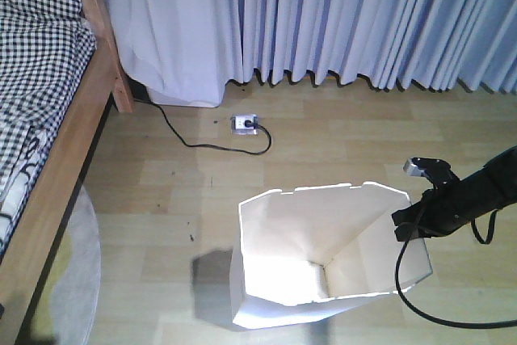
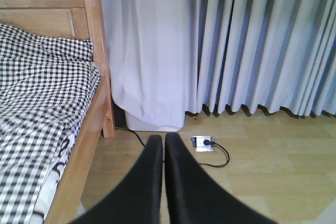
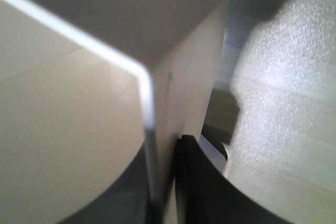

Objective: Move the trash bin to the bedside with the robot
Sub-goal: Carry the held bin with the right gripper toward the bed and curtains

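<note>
The front view cut the right arm off at the frame's edge, so only its last stretch and the right pincer [image 1: 401,228] showed. The pincer was clamped on the rim of the trash bin [image 1: 299,240]. The right wrist view gave that grip only in blur: two dark fingers [image 3: 202,187] at the bottom of the frame with the thin white rim running down between them. One finger was on each side of the wall, though which side was the inside was hard to make out. To the pincer's left the bin's mouth lay open, showing cream walls and a bright bottom, and the bin stood on the wooden floor [image 1: 339,143]. The arm's black cable [image 1: 397,276] hung below the pincer across the bin's corner. Well away to the pincer's left was the bed [image 1: 77,131], cut off by the frame's side, with checked bedding [image 1: 36,54] and a pale rug [image 1: 77,280] by its rail; the bin stood apart from it. Beyond the pincer a floor socket [image 1: 244,124] lay before the curtains [image 1: 363,14]. The left pincer [image 2: 164,142] had its fingers pressed together on nothing, with the bed to its left.
</note>
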